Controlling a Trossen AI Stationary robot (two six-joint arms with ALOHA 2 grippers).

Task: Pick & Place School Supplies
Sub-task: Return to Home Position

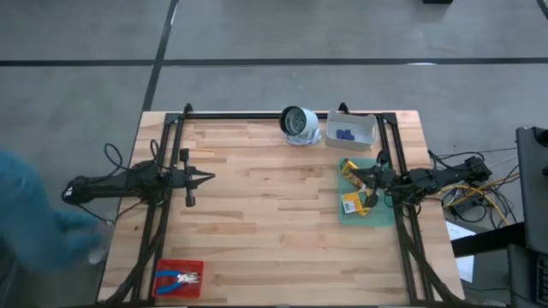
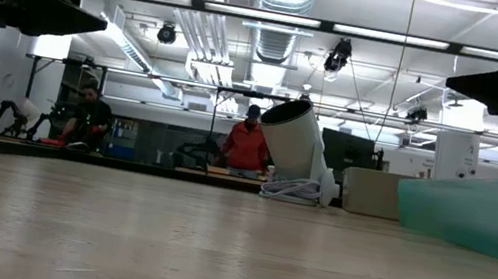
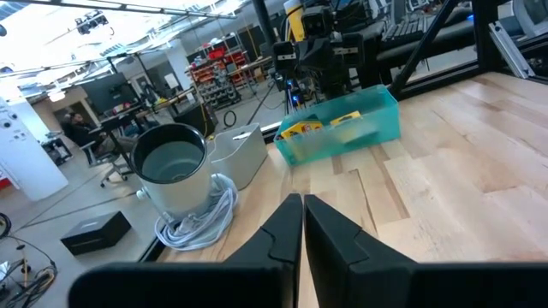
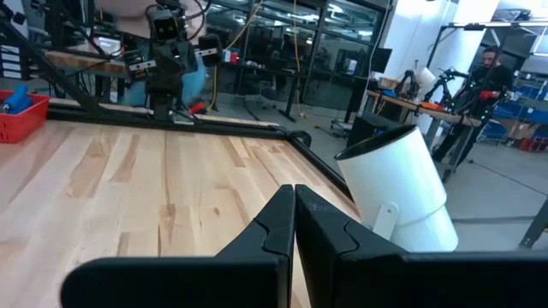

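Yellow-and-green crayon boxes point(image 1: 350, 204) lie in the green bin point(image 1: 381, 214) at the table's right; two show plainly, and they appear again as crayon boxes point(image 3: 301, 128) in the left wrist view. Tiny purple pieces point(image 1: 345, 133) sit in the white bin point(image 1: 364, 128). The blue-handled tool point(image 1: 181, 276) lies in the red tray point(image 1: 163, 289) at the near left. My left gripper point(image 3: 302, 208) is shut and hangs over bare wood on the left point(image 1: 208, 177). My right gripper point(image 4: 293, 198) is shut and hovers over the green bin's left part point(image 1: 360, 177), touching nothing.
A white-grey round object point(image 1: 300, 124) with a coiled cable stands at the far edge beside the white bin. A person's blue sleeve point(image 1: 26, 222) reaches in at the table's left side. Bare wood point(image 1: 274, 222) spans the middle between the arms. People stand in the room beyond.
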